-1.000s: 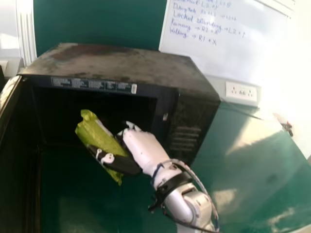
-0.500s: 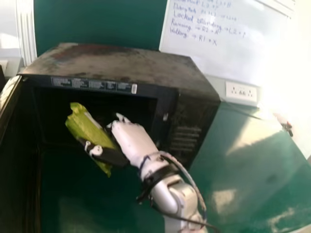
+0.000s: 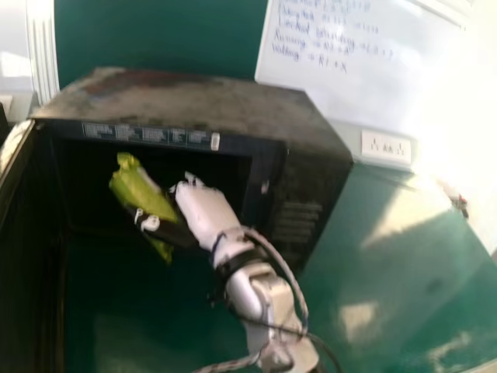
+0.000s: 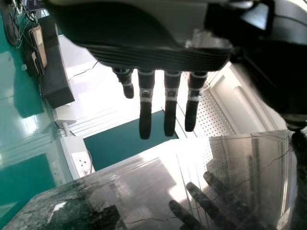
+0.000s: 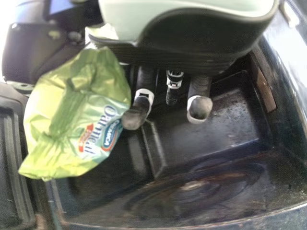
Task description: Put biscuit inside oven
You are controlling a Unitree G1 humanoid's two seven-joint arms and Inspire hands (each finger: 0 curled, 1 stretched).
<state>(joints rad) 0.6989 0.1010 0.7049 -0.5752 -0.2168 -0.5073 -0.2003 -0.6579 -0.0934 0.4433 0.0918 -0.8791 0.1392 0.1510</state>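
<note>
My right hand (image 3: 203, 211) is at the oven's open front in the head view, curled round the green biscuit packet (image 3: 141, 193), which is tilted against the dark cavity. In the right wrist view the packet (image 5: 76, 115) is held between the thumb side and the fingers of my right hand (image 5: 192, 48), with the oven cavity (image 5: 216, 139) behind. The black oven (image 3: 194, 101) stands with its door (image 3: 27, 256) open at the left. My left hand (image 4: 144, 57) has straight fingers in the left wrist view, over a shiny reflecting surface.
The oven rests on a green table (image 3: 404, 272), which extends to the right. Behind are a whiteboard (image 3: 349, 85) and a wall socket (image 3: 386, 148). The open door borders the left side of the oven's front.
My right hand has moved left and farther forward toward the oven cavity, carrying the packet with it. The oven and its door have not moved.
</note>
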